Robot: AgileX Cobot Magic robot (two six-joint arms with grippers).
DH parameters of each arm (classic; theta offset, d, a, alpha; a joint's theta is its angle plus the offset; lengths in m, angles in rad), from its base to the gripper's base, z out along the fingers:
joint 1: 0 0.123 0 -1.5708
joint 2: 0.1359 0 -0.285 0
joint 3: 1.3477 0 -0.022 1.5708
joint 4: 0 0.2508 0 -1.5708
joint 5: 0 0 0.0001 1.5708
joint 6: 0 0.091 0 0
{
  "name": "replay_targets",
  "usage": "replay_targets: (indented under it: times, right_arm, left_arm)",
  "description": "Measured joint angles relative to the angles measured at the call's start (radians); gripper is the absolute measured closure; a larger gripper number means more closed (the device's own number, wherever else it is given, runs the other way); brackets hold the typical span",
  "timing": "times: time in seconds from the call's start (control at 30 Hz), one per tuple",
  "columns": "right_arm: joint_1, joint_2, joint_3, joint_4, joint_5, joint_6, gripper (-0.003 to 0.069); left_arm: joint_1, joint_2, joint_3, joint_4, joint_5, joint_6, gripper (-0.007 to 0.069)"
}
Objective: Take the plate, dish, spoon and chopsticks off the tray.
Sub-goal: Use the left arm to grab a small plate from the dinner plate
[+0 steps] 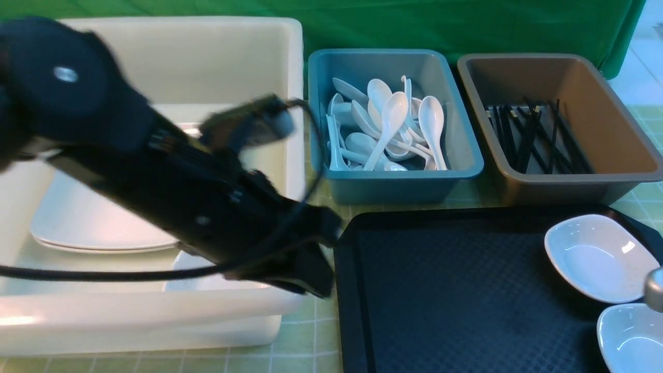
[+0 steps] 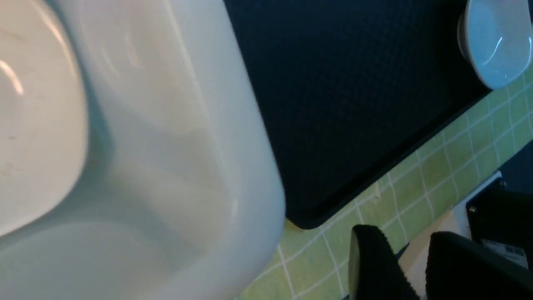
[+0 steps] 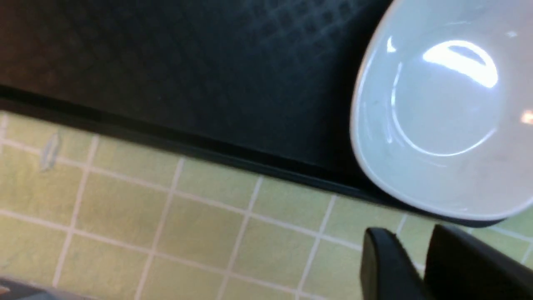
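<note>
Two small dishes are left for us on the tray (image 1: 445, 290), both at its right end: the far dish (image 1: 598, 256) and the near dish (image 1: 632, 336), close together but not touching. The plate (image 1: 98, 217) already lies in the white tub (image 1: 155, 316) just left of the tray.

Our left fingers (image 2: 370, 258) hover over the worktop (image 1: 311, 336) between the tub and the tray, parted, with nothing between them. Our right fingers (image 3: 383, 266) hang just outside the tray's rim, near one dish, though we cannot tell which. Only a narrow gap shows between them, and they hold nothing.

We judge the step in hand to be taking a dish with the left fingers. To do it well, we should spread them wider and come down over the wall nearest the tray's rim, one finger in the hollow and one outside. We should pinch firmly, since the glaze looks slippery, and lift straight up before carrying, so the dish neither drags on the tray's rim nor knocks its neighbour.

Both dishes sit upright, hollow facing up. The far dish's longer span runs aslant to the tray's edges, from towards the tray's middle out to its right side.
</note>
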Motion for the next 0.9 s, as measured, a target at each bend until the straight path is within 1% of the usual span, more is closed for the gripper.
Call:
replay_targets:
  times: [0.07, 0.17, 0.3, 0.37, 0.4, 0.43, 0.63, 0.73, 0.83, 0.9]
  right_arm:
    - [0.000, -0.092, 0.000, 0.001, 0.004, -0.006, 0.0545]
    - [0.000, -0.217, 0.000, 0.001, 0.006, -0.007, 0.0582]
    - [0.000, -0.419, 0.000, -0.002, 0.007, -0.007, 0.0651]
    - [0.000, -0.507, 0.000, -0.017, 0.007, -0.007, 0.0655]
    - [0.000, -0.517, -0.001, -0.023, 0.007, -0.007, 0.0655]
    - [0.000, -0.593, -0.001, -0.050, 0.007, -0.006, 0.0655]
    - [0.000, -0.822, -0.001, -0.190, 0.008, 0.043, 0.0655]
    - [0.000, -0.872, -0.001, -0.231, 0.012, 0.060, 0.0653]
    - [0.000, -0.873, -0.001, -0.236, 0.017, 0.068, 0.0650]
    - [0.000, -0.873, -0.001, -0.237, 0.008, 0.071, 0.0648]
  left_arm:
    - [-0.062, 0.060, -0.059, 0.001, -0.001, -0.021, 0.0414]
    - [-0.128, 0.148, -0.151, 0.008, 0.000, -0.045, 0.0410]
    - [-0.228, 0.306, -0.347, 0.027, 0.037, -0.098, 0.0405]
    - [-0.267, 0.395, -0.453, 0.034, 0.060, -0.113, 0.0403]
    - [-0.275, 0.404, -0.464, 0.035, 0.065, -0.116, 0.0403]
    - [-0.305, 0.478, -0.551, 0.046, 0.081, -0.133, 0.0402]
    - [-0.398, 0.731, -0.843, 0.078, 0.121, -0.184, 0.0400]
    - [-0.423, 0.836, -0.954, 0.080, 0.125, -0.215, 0.0400]
    - [-0.441, 0.906, -1.028, 0.078, 0.125, -0.236, 0.0397]
    - [-0.451, 0.968, -1.095, 0.077, 0.124, -0.267, 0.0380]
